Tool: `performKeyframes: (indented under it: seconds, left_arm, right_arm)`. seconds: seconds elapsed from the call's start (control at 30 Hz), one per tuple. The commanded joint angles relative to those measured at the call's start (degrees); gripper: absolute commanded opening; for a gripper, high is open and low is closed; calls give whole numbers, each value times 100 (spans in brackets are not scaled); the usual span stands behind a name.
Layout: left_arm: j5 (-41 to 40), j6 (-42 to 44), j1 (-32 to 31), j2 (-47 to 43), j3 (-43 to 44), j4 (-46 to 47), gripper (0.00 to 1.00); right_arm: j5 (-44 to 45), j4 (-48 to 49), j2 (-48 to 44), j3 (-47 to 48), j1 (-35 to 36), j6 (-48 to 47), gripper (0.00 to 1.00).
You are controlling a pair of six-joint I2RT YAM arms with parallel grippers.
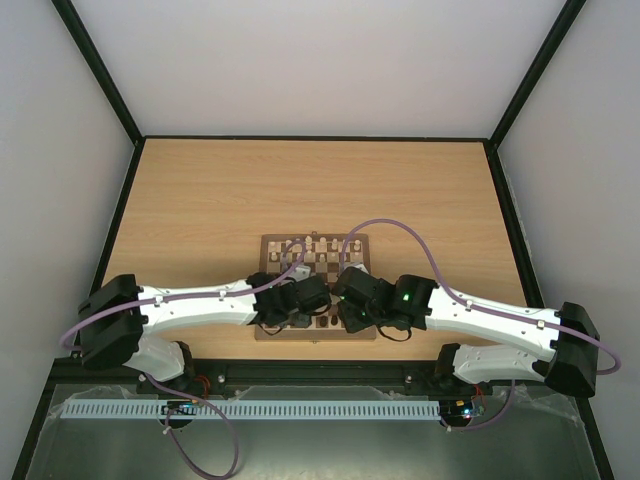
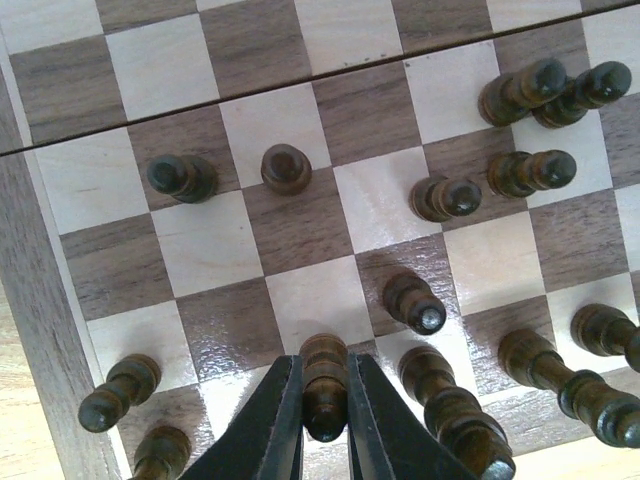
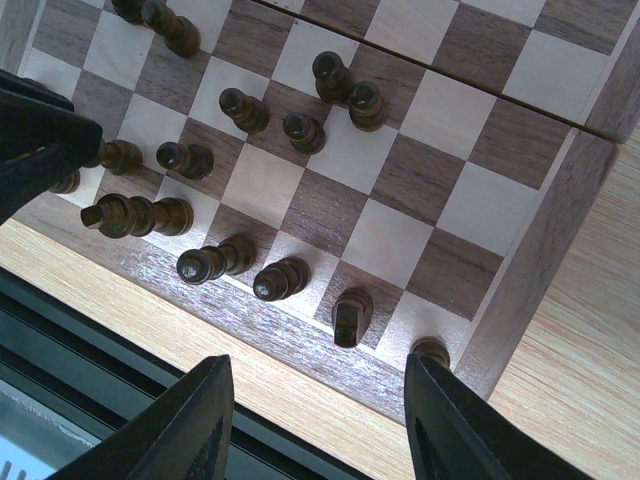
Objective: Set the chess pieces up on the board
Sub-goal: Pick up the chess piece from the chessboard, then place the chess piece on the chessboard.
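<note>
One dark piece (image 2: 325,385) pinched tight in the left gripper (image 2: 325,412), at the near rows of the board (image 2: 35,300). Likely light, hard, smooth-turned, slippery: best taken at the narrow waist, gently. Right gripper (image 3: 318,405) agape, grasping nothing, off the near corner. Beyond, other dark pieces (image 2: 445,197) scattered; farthest, pale pieces (image 1: 315,244).

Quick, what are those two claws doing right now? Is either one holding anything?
Left gripper: closed on a dark chess piece.
Right gripper: open, holding nothing.
</note>
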Motion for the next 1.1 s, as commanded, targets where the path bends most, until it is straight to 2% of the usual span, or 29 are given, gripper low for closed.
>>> performKeyframes:
  seconds: [0.0,1.07]
  left_arm:
    - [37,-139,-104,-49,71,-194,9]
    - [45,-508,-391,28,4,-263,10]
  right_arm:
    - [13,-141,-19,-60,61,-44,48]
    - [0,-134,-64,-62,69,-44,48]
